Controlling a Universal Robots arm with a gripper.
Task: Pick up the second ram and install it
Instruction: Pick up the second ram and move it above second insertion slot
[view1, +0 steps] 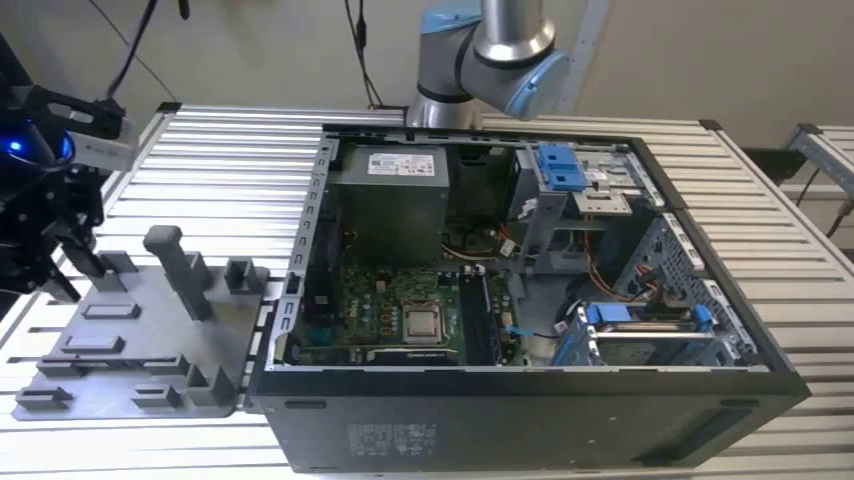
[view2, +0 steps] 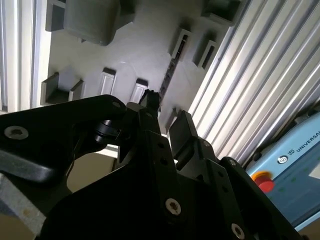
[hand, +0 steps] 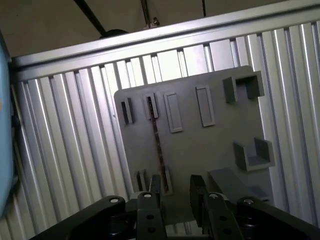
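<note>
On plate (hand: 200, 150), ram (hand: 157, 150) stands slotted on edge, likely so its top edge is free to pinch; gripper (hand: 176, 192) hovers over plate at ram's end, fingers (hand: 197, 192) parted, empty.

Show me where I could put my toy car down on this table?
The bare slats behind the grey plate, beside the computer case, are free. A thin strip of slats runs along the case on the exterior view's right. The plate is crowded with blocks and the ram, and the pincer is over it. The case is packed too.
</note>
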